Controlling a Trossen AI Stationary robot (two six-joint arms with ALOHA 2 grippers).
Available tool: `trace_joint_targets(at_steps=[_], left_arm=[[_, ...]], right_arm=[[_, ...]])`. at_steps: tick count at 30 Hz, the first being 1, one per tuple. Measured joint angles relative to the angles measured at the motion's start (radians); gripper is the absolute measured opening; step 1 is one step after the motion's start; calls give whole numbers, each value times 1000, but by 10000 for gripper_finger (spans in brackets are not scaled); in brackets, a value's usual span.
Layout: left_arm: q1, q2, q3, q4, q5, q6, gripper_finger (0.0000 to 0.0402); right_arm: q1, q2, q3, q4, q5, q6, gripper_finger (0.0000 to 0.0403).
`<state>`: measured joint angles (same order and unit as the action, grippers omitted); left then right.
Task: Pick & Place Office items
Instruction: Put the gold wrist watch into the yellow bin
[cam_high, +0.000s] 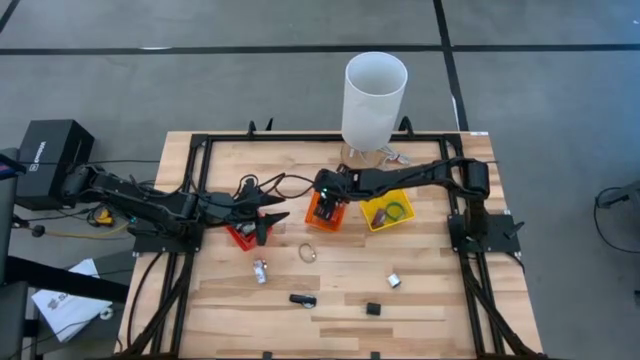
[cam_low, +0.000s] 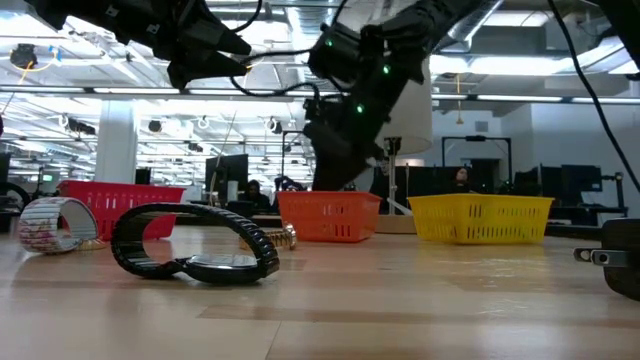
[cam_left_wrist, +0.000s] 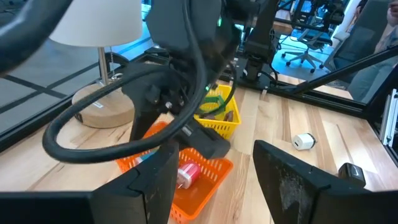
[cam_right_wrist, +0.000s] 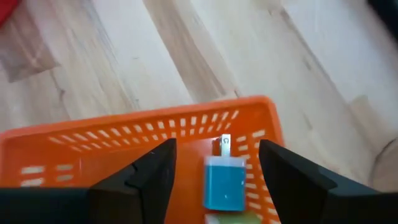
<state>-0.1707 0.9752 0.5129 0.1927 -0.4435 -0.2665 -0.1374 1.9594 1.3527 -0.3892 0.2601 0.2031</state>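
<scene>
1. Right pincer (cam_right_wrist: 214, 163) hangs over the orange bin (cam_high: 325, 212), fingers spread and grasping nothing.
2. Inside that bin lies a blue charger (cam_right_wrist: 224, 182), directly between the spread fingers in the right wrist view.
3. Left pincer (cam_high: 278, 214) sits above the red bin (cam_high: 240, 236), fingers apart and empty.
4. Yellow bin (cam_high: 385, 213) holds a green ring (cam_high: 397, 210).
5. On the open bench (cam_high: 430, 290): a tan ring (cam_high: 308, 253), a small white-and-red piece (cam_high: 260, 270), a white piece (cam_high: 394, 281), and two black pieces (cam_high: 303, 299) toward the front edge.
</scene>
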Motion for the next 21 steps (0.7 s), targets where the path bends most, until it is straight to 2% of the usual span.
trace_joint_targets(at_steps=[6, 12, 21], left_arm=[[0, 0, 0, 0, 0, 0, 204], [0, 0, 0, -1, 0, 0, 204], [0, 0, 0, 0, 3, 0, 204]], right_arm=[[44, 0, 168, -225, -1, -29, 214], [129, 0, 233, -336, -27, -74, 208], [245, 0, 244, -319, -142, -107, 208]])
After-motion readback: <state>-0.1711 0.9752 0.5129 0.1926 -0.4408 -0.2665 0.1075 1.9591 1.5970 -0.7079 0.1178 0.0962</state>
